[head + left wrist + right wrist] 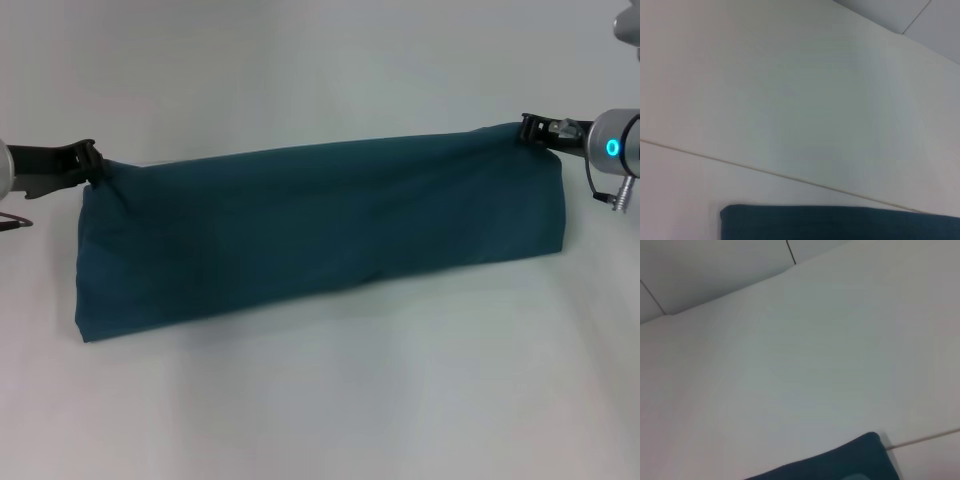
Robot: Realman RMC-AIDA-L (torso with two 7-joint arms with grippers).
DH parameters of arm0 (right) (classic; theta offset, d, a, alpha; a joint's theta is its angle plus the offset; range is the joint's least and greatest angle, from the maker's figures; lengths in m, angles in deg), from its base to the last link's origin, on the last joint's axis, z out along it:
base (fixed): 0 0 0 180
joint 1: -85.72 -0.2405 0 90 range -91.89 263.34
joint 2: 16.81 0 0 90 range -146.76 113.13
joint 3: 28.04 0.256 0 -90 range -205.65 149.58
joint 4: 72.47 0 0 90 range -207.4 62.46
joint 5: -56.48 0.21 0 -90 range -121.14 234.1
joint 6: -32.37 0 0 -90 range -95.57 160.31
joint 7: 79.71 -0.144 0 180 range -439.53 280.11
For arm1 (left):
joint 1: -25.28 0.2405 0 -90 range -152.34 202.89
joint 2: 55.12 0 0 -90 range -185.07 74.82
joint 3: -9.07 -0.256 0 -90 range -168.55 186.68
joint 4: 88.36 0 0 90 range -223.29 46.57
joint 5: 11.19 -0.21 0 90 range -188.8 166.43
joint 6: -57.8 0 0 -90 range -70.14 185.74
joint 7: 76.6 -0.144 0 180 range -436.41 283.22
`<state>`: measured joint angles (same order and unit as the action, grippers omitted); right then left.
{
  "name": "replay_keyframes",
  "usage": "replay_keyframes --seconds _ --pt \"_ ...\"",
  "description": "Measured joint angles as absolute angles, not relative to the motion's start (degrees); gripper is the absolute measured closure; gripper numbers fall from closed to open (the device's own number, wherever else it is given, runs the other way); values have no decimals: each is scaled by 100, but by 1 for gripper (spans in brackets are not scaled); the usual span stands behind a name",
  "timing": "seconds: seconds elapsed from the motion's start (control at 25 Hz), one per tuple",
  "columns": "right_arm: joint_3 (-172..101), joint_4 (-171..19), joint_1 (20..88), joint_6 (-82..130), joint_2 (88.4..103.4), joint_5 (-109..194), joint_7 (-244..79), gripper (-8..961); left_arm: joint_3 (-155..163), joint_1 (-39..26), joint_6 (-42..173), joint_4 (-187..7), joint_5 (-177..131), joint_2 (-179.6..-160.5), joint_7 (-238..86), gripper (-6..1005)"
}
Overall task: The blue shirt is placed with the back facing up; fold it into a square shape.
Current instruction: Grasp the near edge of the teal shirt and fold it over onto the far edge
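The blue shirt (320, 230) stretches as a long dark teal band across the white table, its plain side showing. My left gripper (92, 165) is shut on its upper left corner, and my right gripper (530, 130) is shut on its upper right corner. The top edge is held taut between them and the cloth hangs down to the table. Each wrist view shows only an edge of the shirt (840, 222) (840, 465) against the tabletop; no fingers show there.
The white table (320, 400) runs all around the shirt. A thin seam line (765, 171) crosses the tabletop in the left wrist view. The table's far edge (730, 290) shows in the right wrist view.
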<state>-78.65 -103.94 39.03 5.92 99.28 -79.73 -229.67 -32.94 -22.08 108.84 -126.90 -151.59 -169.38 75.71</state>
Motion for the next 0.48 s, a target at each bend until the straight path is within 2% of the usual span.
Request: replay_keyframes --seconds 0.48 --pt "-7908 -10326 3779 653 9916 -7975 -22925 917 -3294 -2248 10689 -12619 -15163 -16948 7438 946"
